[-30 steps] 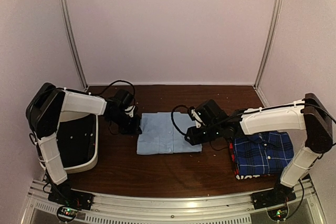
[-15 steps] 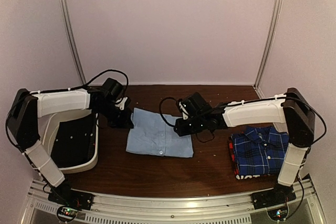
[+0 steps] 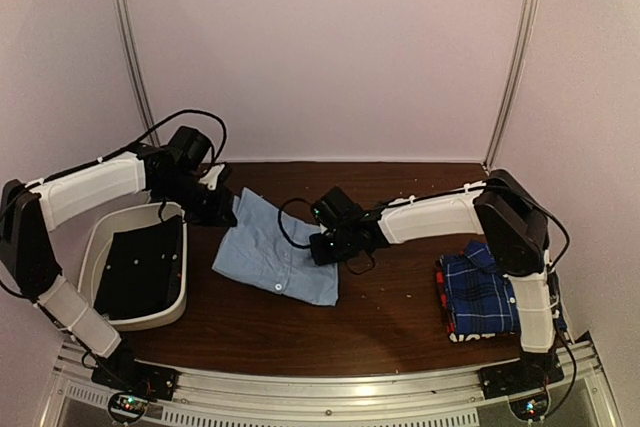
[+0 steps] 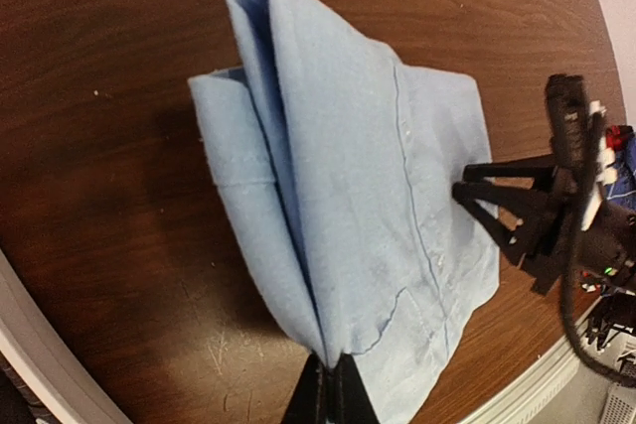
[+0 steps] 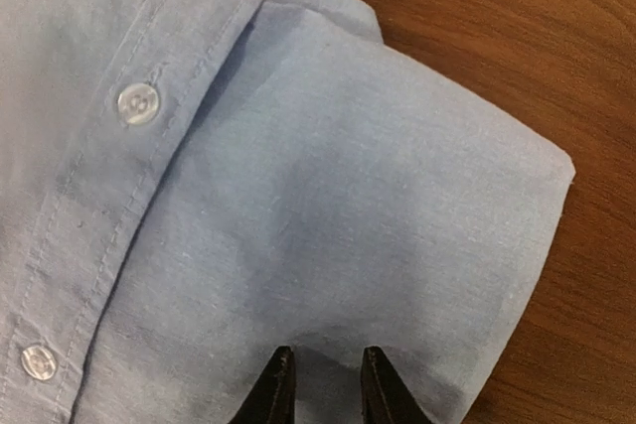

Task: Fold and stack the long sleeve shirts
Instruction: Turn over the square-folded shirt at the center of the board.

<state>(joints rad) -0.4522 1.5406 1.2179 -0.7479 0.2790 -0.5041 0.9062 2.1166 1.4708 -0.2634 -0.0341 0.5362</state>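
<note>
The light blue long sleeve shirt (image 3: 272, 252), folded, lies tilted on the table left of centre. My left gripper (image 3: 228, 210) is shut on its far-left corner, and the cloth bunches into a ridge from the closed jaws (image 4: 335, 374). My right gripper (image 3: 318, 247) stands over the shirt's right edge with its jaws narrowly open and both tips on the cloth (image 5: 320, 369), nothing between them. A white button (image 5: 137, 103) shows on the placket. The plaid shirt (image 3: 485, 292) lies folded at the right, with a red-and-black one (image 3: 441, 297) under it.
A white bin (image 3: 183, 277) with black lining sits at the left, close to the blue shirt's near-left side. The right arm's cable (image 3: 290, 217) loops over the shirt. A metal rail (image 3: 320, 387) runs along the table's near edge.
Both arms have swung left and away from the bases, dragging and turning the blue shirt toward the bin. The right jaws have drawn closer together.
</note>
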